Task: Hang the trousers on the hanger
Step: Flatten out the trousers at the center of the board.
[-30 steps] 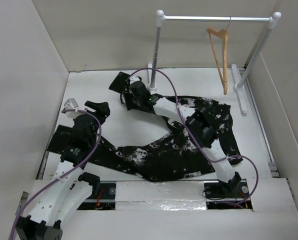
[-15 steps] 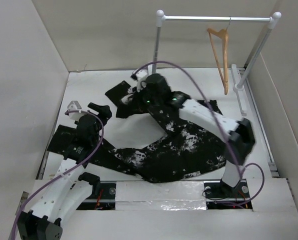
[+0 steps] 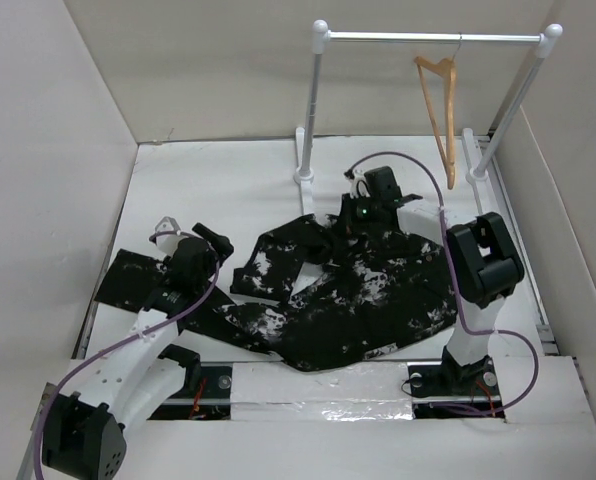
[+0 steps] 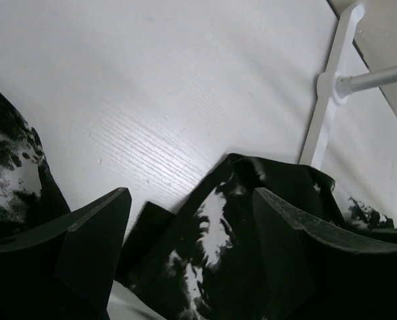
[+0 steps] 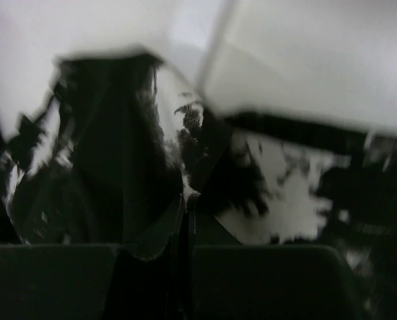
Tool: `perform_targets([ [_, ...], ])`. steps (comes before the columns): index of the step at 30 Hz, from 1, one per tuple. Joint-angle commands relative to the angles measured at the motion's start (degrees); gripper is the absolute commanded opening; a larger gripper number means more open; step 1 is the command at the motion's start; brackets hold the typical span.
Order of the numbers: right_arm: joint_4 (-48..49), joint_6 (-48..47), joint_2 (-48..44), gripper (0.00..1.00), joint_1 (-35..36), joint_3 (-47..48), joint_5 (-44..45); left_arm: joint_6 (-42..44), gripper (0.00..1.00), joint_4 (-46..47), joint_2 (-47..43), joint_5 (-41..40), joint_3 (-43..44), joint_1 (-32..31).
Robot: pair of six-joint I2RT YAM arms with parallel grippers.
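The black trousers with white splatter (image 3: 368, 290) lie crumpled across the middle of the table, one leg trailing off to the left. The light-brown wooden hanger (image 3: 440, 110) hangs by its hook on the rack rail at the back right. My right gripper (image 3: 363, 213) is shut on a fold of trousers fabric (image 5: 112, 167) at the garment's far edge; in the blurred right wrist view the gripper (image 5: 185, 248) pinches the cloth. My left gripper (image 3: 193, 240) is open and empty above the left leg; in the left wrist view it (image 4: 188, 193) is spread wide over the fabric (image 4: 252, 220).
The white and silver rack (image 3: 428, 37) stands at the back right, with its feet on the table (image 3: 303, 175); one foot shows in the left wrist view (image 4: 325, 83). Tall pale walls (image 3: 68, 150) close in the left, back and right sides.
My right arm has swung from the back middle toward the right, dragging the gripped trouser end with it and bunching the cloth in the middle. My left gripper has shifted slightly to the right.
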Motion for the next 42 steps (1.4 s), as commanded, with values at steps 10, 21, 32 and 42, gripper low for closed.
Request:
perform_targets([
  [10,4.97,2.48,-23.98,0.00,1.38,-16.30,12.16,3.92,0.76,0.92,0.97,16.50,-4.68,0.22],
  [21,6.65,3.36,-27.24,0.00,-0.29,-19.57,11.11,10.18,0.71,4.96,16.88,17.73,-1.53,-4.44],
  [32,9.11,4.24,-26.10,0.00,1.55,-17.82,10.06,6.67,0.00,12.70,28.75,12.48,6.20,-4.44],
  [42,0.06,3.62,-28.47,0.00,6.66,-1.64,6.90,10.43,0.00,1.54,21.91,-14.44,43.56,2.85],
])
